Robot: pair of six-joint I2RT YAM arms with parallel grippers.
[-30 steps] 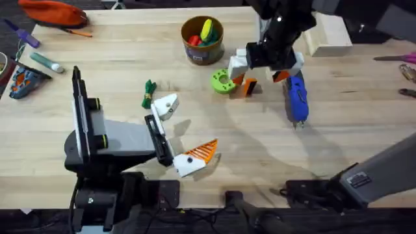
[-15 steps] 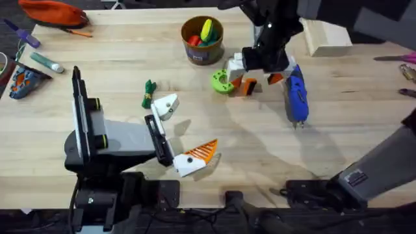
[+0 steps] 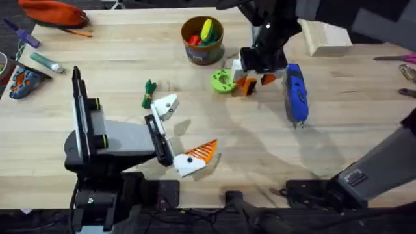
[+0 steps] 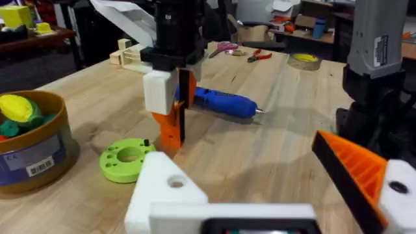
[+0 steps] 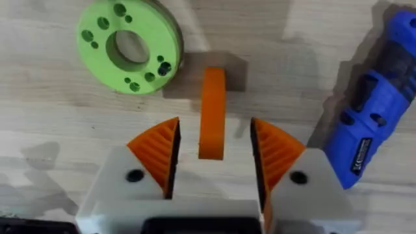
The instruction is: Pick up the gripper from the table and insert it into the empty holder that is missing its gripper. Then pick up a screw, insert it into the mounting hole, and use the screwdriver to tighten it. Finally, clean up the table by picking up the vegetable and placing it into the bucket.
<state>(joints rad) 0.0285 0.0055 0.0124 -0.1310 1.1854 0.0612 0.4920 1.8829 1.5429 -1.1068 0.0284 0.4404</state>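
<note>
Wooden counter [image 3: 364,123], far side: right hand [image 5: 213,151] apart, straddling the gripper [image 5: 212,112]. Best lowered square, then squeezed across the gripper's flat sides.

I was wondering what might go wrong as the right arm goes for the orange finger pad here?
1. The orange finger pad lies between the right gripper's open fingers, which bracket only its near end; closing now may pinch the tip and let it pivot or slip.
2. The green disc lies close beside the pad, and the blue screwdriver lies on the other side; a sideways correction could nudge either, and the screwdriver might roll.
</note>
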